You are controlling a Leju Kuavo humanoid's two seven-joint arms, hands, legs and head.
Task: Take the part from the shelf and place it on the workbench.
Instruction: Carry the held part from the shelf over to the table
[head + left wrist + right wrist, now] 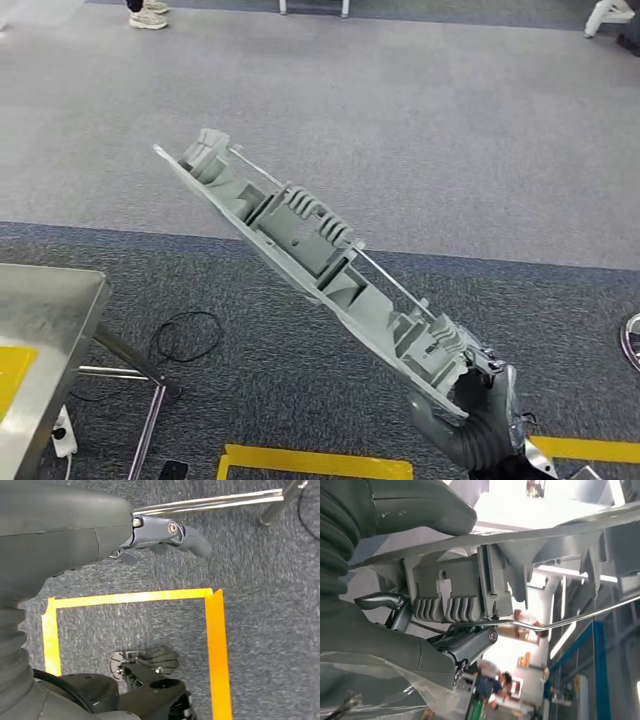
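Observation:
The part [317, 250] is a long grey ribbed plastic moulding with a thin metal rod along one side. It slants up and to the left over the carpet in the head view. My right hand [483, 405] grips its lower right end; the wrist view shows the thumb [422, 505] on one face of the part [471, 587] and darker fingers [471, 642] on the other. The steel workbench [45, 320] shows its corner at lower left, apart from the part. My left hand [166, 535] hangs over the floor with its fingers out and nothing in them.
Yellow tape [317, 462] marks a box on the dark carpet below me. A black cable loop [185, 335] and a power strip [64, 432] lie by the workbench legs [147, 425]. People's feet [147, 14] stand far back on the lighter carpet.

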